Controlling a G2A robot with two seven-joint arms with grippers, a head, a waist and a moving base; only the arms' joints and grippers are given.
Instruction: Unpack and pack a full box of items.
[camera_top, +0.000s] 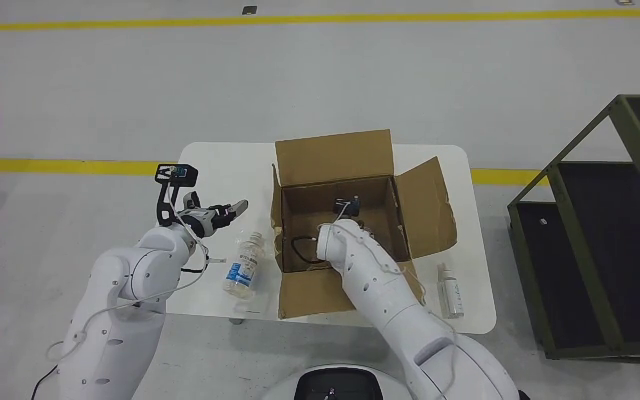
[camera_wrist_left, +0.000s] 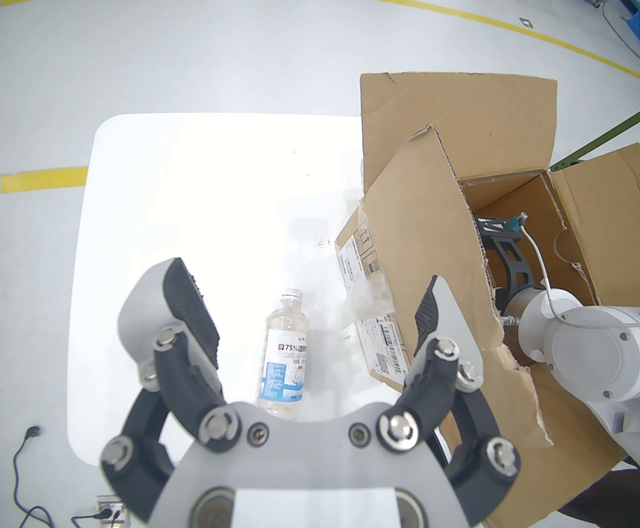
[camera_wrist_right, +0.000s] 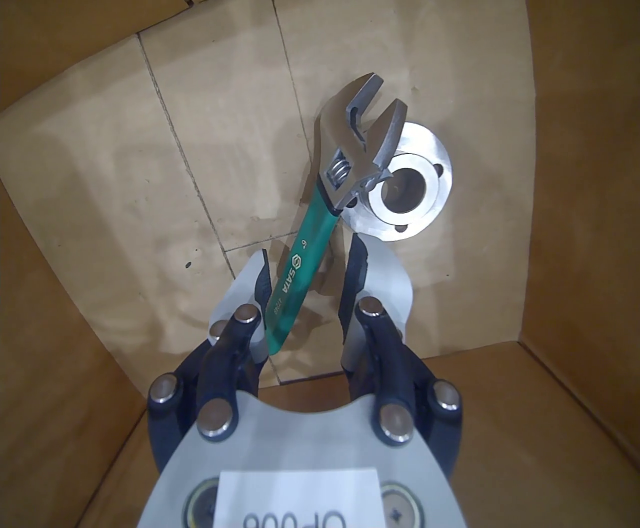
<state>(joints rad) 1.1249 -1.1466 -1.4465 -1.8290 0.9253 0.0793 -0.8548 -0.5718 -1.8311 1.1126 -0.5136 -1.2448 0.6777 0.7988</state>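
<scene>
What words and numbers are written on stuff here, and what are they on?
"75%": label of the bottle; the rest is too small.
"SATA", "6"": green handle of the wrench.
White tag on the right gripper: upside down, cut off, looks like "OP006".
Stickers on the box: too small to read.

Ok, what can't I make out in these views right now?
- Top view: box floor, hidden by the right arm.
- Right wrist view: part of the flange, under the wrench head; box floor behind the right gripper.
- Left wrist view: bottle base, behind the left gripper.
- Top view: second bottle near the table edge, too small to identify.
</scene>
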